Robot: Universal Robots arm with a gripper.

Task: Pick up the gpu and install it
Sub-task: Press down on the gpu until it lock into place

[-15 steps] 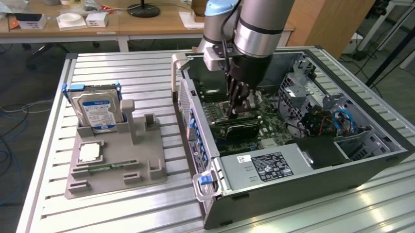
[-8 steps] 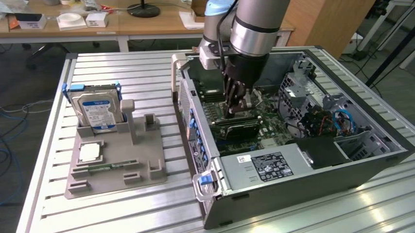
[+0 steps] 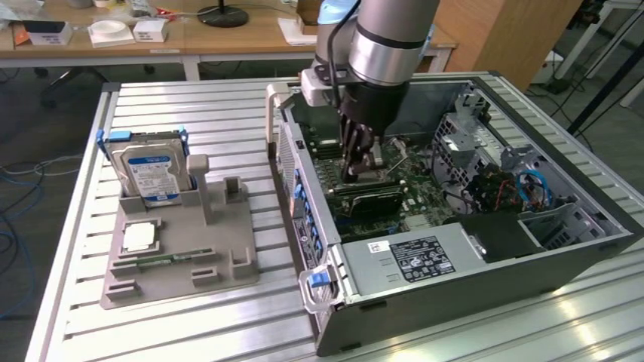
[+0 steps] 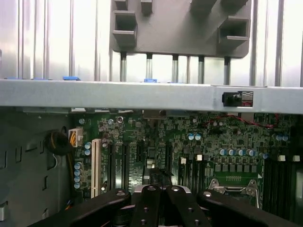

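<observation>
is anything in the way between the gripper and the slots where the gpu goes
Nothing visible does. The gripper is down inside the open case, low over the motherboard. In the wrist view the expansion slots lie bare, with no cable across them. Whether it carries the gpu cannot be told.

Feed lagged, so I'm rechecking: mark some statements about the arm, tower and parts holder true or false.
1. The boxy silver hard drive with a blue label stands upright in the grey plastic holder. True.
2. The gripper hangs over that holder. False: it is down inside the open dark computer case, over the green motherboard.
3. A narrow green memory stick lies in the holder. True.
4. The case is closed. False: its side is open.
</observation>
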